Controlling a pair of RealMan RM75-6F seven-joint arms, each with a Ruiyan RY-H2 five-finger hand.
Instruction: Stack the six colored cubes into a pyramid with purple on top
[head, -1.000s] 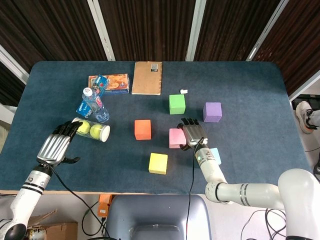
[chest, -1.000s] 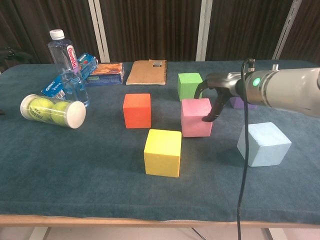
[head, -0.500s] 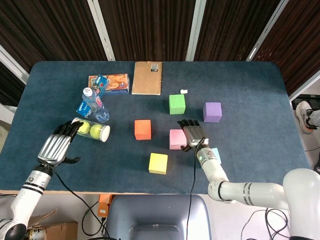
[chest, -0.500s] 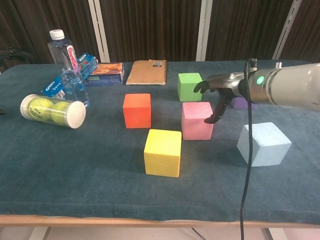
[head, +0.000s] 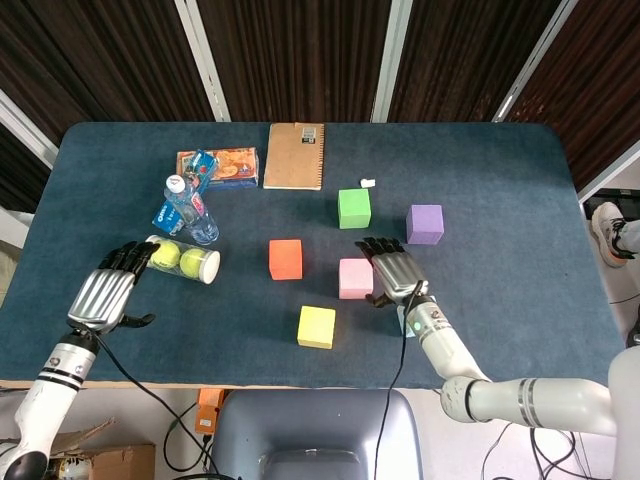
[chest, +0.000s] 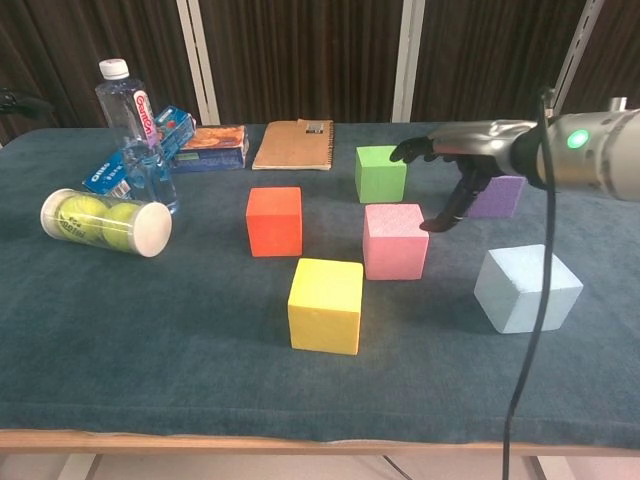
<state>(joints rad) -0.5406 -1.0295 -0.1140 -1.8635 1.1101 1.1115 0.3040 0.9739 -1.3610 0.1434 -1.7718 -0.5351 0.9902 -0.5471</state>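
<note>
We see the right hand (chest: 455, 170) with fingers spread, holding nothing, just right of the pink cube (chest: 394, 240). The purple cube (chest: 497, 196) rests on the table (head: 500, 170); left hand (head: 100, 292) is released too.

Upper left of the chest view: water bottle (chest: 133, 118) with a label reading "Gant…", partly legible. Print on the other packages is too small to read.

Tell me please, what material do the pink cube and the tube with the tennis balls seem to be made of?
The pink cube looks like matte foam or painted wood: flat colour, no shine, slightly soft edges; I cannot tell which. The tube seems to be clear glossy plastic, since the yellow balls show through its wall, with a white cap at its end.
</note>
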